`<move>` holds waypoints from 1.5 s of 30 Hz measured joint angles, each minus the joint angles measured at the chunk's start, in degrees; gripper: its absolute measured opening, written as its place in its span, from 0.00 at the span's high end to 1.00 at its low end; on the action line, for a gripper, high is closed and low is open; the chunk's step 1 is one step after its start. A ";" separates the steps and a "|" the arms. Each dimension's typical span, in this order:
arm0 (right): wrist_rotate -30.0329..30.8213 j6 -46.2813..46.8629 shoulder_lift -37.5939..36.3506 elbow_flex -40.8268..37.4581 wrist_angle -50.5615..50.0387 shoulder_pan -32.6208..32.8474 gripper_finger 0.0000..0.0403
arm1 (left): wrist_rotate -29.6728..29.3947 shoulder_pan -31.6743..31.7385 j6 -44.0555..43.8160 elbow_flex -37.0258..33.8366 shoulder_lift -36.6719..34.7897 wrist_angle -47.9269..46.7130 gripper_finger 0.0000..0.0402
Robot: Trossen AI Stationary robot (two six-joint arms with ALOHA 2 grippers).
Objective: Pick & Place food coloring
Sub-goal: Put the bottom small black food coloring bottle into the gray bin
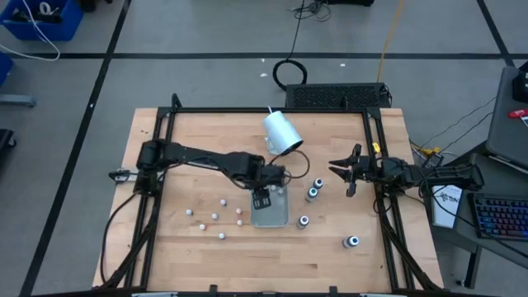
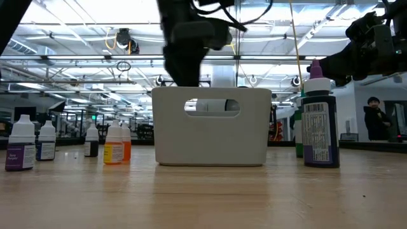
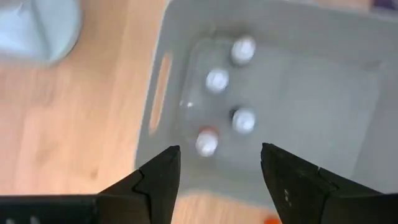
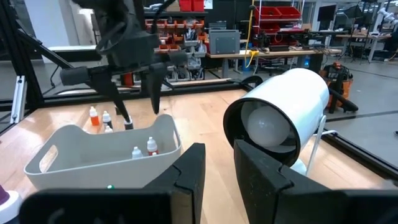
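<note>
Several small food coloring bottles (image 3: 216, 79) stand inside the pale grey tray (image 1: 280, 218), their white caps up. My left gripper (image 3: 221, 168) hovers open above the tray's inside, fingers pointing down, with nothing between them; it also shows above the tray in the right wrist view (image 4: 138, 102). More tiny whitish bottles (image 1: 215, 217) stand on the table left of the tray, and dark bottles (image 1: 312, 194) with pale caps stand to its right. My right gripper (image 1: 346, 169) waits slightly open at the table's right edge.
A large white cylindrical lamp (image 1: 280, 132) lies tilted on a stand behind the tray. One dark bottle (image 1: 352, 242) stands alone near the front right. In the low view a tall dark bottle (image 2: 321, 121) stands right of the tray (image 2: 210, 146). A person (image 2: 375, 117) is far behind.
</note>
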 joint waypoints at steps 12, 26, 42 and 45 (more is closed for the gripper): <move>0.00 0.00 0.01 0.01 -0.02 0.02 0.81 | -5.20 -13.71 -29.39 -10.97 -8.22 -19.83 0.44; 0.00 -0.01 0.00 0.01 0.08 0.00 0.81 | 0.24 -23.95 -64.56 -36.07 -32.69 -15.46 0.44; 0.00 0.01 0.00 0.00 0.08 0.00 0.81 | 5.71 -24.33 -74.66 -49.65 -38.21 -2.10 0.44; 0.00 0.01 0.00 -0.01 0.08 0.02 0.81 | 6.06 -24.60 -76.90 -50.94 -38.21 -1.99 0.44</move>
